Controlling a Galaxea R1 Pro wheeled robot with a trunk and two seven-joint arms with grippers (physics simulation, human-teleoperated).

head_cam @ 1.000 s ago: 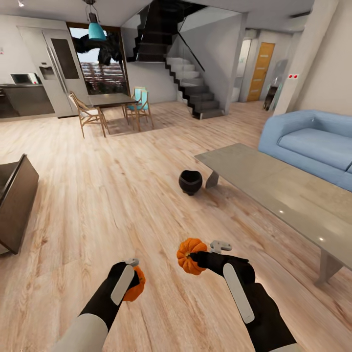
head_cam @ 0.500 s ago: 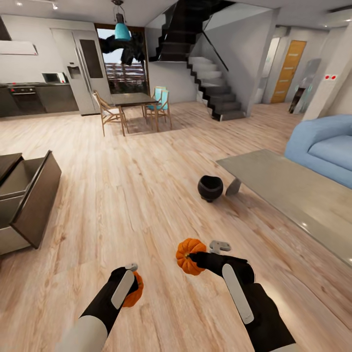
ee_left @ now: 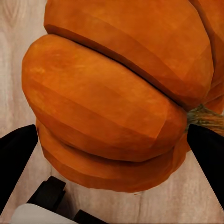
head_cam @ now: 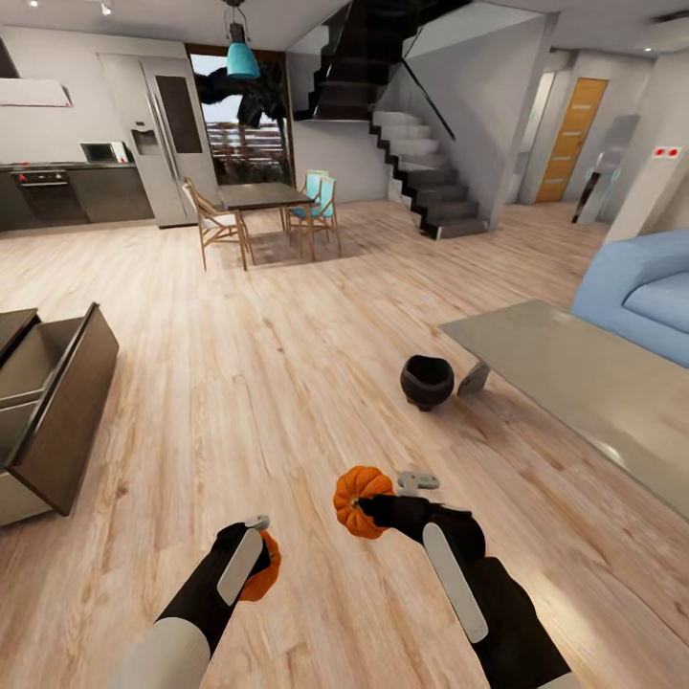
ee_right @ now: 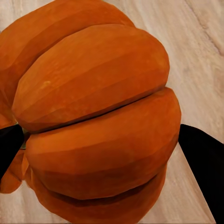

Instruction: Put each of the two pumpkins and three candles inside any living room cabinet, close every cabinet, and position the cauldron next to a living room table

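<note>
Readable text: none could be made out in any view.
Small red markers on the pale wall panel [head_cam: 666, 152]: too small to read; no letters or numbers showed.
Round orange ribbed pumpkins [ee_left: 112, 93] [ee_right: 98, 121]: plain skin, no label or print.

Orange ribbed pumpkins [head_cam: 361, 501], black cauldron [head_cam: 427, 381], blue sofa [head_cam: 646, 295].

- Pale wood-plank floor [head_cam: 287, 383] is running through the whole open room.
- Small round black cauldron [head_cam: 427, 381] is standing directly on the planks, just beside the near corner of the low grey-topped table [head_cam: 574, 383].
- Dark-brown wooden cabinet [head_cam: 53, 411] is sitting on the floor, one drawer standing open.
</note>
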